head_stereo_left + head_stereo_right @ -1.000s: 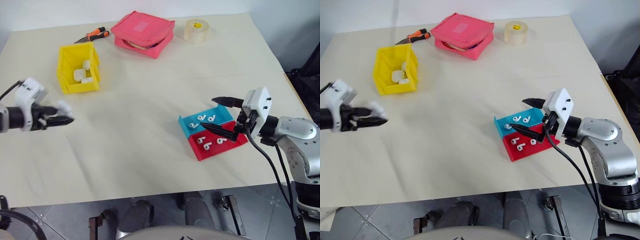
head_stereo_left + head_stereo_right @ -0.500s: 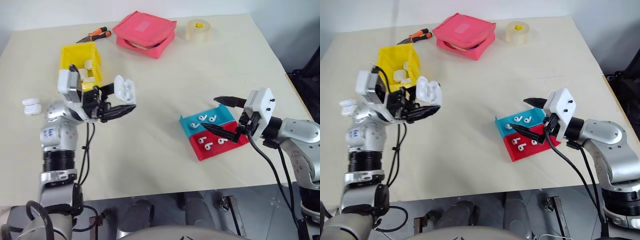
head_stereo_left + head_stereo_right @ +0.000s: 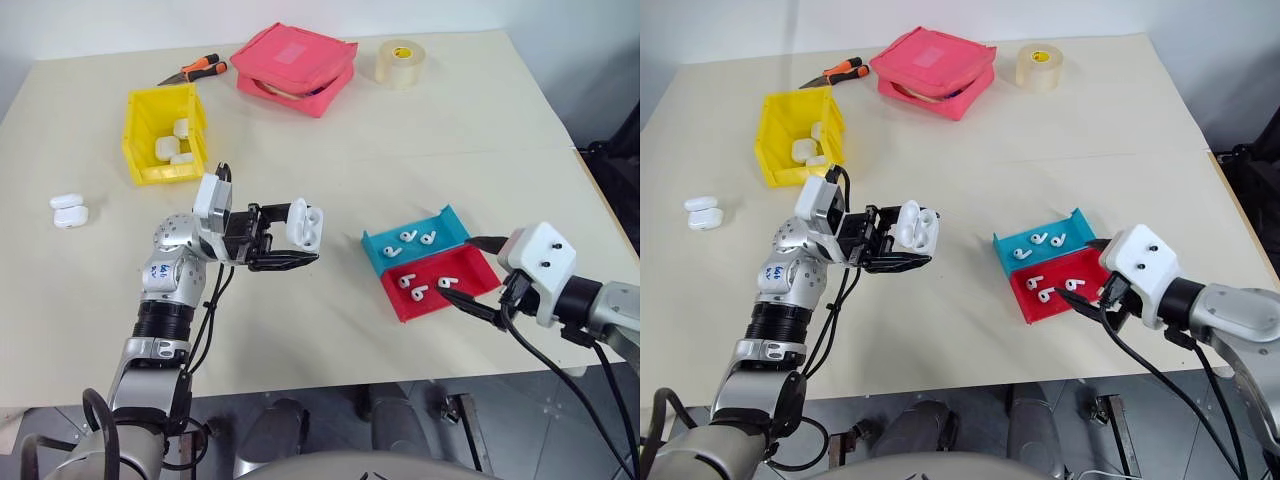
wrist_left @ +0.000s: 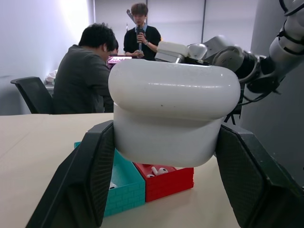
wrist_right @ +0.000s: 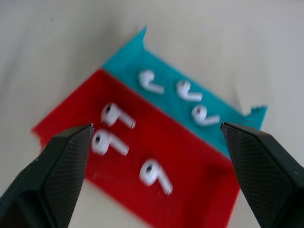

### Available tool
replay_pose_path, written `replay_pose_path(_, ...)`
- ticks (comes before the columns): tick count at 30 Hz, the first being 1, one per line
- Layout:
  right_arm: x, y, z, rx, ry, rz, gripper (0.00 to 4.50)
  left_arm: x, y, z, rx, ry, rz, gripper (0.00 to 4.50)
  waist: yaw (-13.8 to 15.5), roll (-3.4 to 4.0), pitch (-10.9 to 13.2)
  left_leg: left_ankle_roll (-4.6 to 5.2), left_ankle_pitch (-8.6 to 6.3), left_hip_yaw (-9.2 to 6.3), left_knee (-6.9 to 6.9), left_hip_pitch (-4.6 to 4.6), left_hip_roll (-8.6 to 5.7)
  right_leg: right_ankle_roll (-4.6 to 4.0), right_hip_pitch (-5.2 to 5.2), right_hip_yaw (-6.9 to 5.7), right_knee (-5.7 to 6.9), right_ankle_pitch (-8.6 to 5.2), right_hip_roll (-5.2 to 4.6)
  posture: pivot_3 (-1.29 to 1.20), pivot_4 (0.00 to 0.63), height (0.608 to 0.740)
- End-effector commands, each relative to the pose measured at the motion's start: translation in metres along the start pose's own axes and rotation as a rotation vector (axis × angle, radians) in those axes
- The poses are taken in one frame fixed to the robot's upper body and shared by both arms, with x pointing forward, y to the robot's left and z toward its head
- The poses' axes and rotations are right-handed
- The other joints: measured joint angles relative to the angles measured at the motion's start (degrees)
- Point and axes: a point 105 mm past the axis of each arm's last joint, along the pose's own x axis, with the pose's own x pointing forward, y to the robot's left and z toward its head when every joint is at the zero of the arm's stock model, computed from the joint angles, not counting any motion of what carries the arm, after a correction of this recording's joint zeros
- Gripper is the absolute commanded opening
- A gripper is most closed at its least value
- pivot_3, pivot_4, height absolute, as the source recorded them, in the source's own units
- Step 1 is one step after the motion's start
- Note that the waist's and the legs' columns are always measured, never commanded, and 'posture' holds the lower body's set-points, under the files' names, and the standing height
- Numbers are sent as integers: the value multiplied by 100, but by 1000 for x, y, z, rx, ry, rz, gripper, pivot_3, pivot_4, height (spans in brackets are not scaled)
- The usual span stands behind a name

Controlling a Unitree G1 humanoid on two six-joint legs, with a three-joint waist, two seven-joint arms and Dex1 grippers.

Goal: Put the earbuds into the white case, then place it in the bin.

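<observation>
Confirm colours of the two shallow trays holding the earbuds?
One blue tray, one red tray, side by side; clearest in the right wrist view.

White case (image 3: 306, 223) was held up off the table, lid flipped open. Six earbuds (image 3: 417, 284) sat in trays near the right edge, yellow bin (image 3: 163, 133) toward the far-left corner.

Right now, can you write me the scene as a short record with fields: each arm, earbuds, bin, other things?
left gripper: shut on an open white case, held above the table
right gripper: jaws open, over the trays
earbuds: three in the red tray, three in the blue tray
bin: yellow, holds white cases
other: spare case, pink pouch, tape roll, pliers
</observation>
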Motion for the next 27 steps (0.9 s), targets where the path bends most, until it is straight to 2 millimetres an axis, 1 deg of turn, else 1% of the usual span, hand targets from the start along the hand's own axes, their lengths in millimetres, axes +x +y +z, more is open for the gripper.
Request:
replay_pose_path(1, -11, 0, 8, -47, 33, -45, 3967, 6, -7, 3, 35, -7, -64, 2795, 18, 0, 0, 1, 0, -1, 0, 0, 0, 2, 2, 0, -6, 4, 1, 0, 150, 740)
replay_pose_path(5, -14, 15, 5, -57, 148, 51, 3967, 12, -11, 2, 34, -18, -61, 2795, 62, 0, 0, 3, 1, -4, -2, 1, 4, 4, 9, 3, -29, 21, 6, 0, 150, 740)
replay_pose_path(8, -16, 14, 6, -90, 201, 63, 3967, 16, -17, -1, 22, -30, -72, 2795, 109, 0, 0, 4, 1, -3, -2, 1, 5, 5, 12, 4, -39, 27, 12, 0, 150, 740)
replay_pose_path(9, -16, 12, 7, -97, 215, 65, 3598, 17, -20, -3, 17, -30, -75, 2795, 119, 0, 0, 5, 2, -3, -3, 2, 6, 5, 14, 6, -42, 29, 11, 0, 150, 740)
replay_pose_path(11, -15, 10, 7, -112, 241, 76, 3090, 18, -24, -6, 13, -29, -74, 2795, 130, 1, 0, 9, 3, -3, -6, 6, 5, 11, 25, 5, -58, 37, 16, 0, 150, 740)
replay_pose_path(16, -14, 14, 9, -160, 299, 171, 3090, 21, -28, -10, 13, -37, -55, 2795, 145, 0, 0, 9, 3, -2, -6, 8, 7, 11, 45, -18, -79, 42, 20, 0, 150, 740)
replay_pose_path(21, -3, 7, 7, -203, 330, 213, 3090, 26, -33, -12, 18, -45, -47, 2795, 135, 1, 0, 11, 3, -1, -9, 8, 6, 15, 50, -21, -88, 45, 15, 0, 150, 740)
replay_pose_path(24, 4, 1, 8, -227, 326, 227, 2522, 26, -36, -12, 20, -48, -41, 2795, 126, 1, 0, 10, 3, 4, -11, 7, 9, 14, 48, -21, -91, 45, 15, 0, 150, 740)
replay_pose_path(27, 12, -4, 6, -256, 329, 245, 2522, 26, -39, -13, 19, -45, -37, 2795, 124, 1, 0, 10, 3, 6, -11, 8, 10, 14, 49, -21, -96, 47, 15, 0, 150, 740)
